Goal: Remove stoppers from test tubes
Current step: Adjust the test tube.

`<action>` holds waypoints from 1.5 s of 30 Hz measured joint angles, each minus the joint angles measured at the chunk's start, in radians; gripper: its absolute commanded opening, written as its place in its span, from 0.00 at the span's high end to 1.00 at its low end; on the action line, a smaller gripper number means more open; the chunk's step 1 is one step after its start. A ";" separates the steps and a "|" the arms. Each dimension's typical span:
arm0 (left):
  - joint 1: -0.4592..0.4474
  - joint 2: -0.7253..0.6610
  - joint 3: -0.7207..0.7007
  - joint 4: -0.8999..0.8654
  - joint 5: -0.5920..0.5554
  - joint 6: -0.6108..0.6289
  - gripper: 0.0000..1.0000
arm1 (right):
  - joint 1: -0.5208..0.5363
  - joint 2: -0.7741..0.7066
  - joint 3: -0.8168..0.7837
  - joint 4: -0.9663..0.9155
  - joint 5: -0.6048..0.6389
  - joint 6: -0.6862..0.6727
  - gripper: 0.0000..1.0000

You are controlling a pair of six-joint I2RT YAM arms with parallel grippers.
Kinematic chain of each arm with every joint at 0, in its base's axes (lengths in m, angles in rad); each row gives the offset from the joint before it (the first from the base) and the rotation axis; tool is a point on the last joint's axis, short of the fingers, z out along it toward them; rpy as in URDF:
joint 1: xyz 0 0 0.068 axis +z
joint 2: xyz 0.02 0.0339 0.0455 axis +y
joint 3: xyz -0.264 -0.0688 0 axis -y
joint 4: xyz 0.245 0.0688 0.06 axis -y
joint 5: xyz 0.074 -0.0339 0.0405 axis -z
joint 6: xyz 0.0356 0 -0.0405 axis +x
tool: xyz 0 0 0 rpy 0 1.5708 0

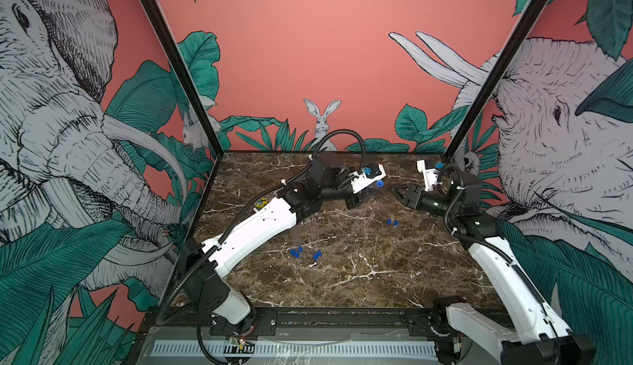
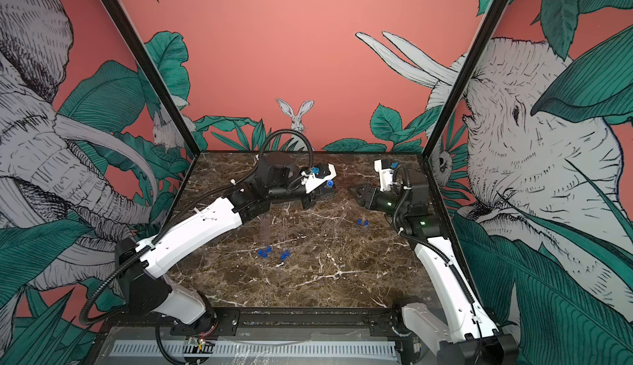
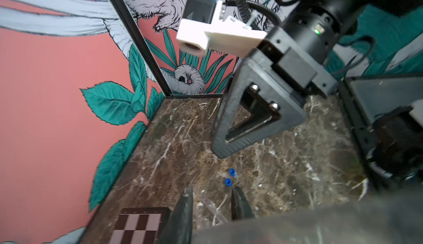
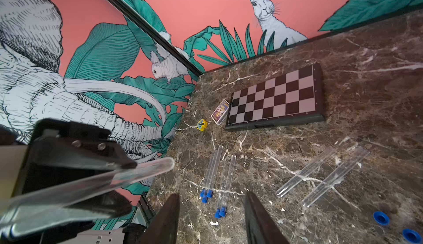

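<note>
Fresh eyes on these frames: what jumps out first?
The jungle mural, elephants and a rabbit on pink walls, grabs the eye first. Toward the back of the table, the left gripper clamps a clear test tube whose blue stopper faces the open right gripper. Bright blue dots the dark marble: stoppered tubes near the left arm, two loose stoppers near the right arm.

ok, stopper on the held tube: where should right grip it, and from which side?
Pinch the stopper by its blue head, the only part outside the tube. Probably come in along the tube's axis from the right gripper's side: the left gripper clamps the tube's body, and the stoppered end points toward right's open jaws.
</note>
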 measured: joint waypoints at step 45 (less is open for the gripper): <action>0.059 0.227 0.188 -0.275 0.079 -0.336 0.80 | 0.296 0.142 0.116 0.131 0.333 -0.145 0.73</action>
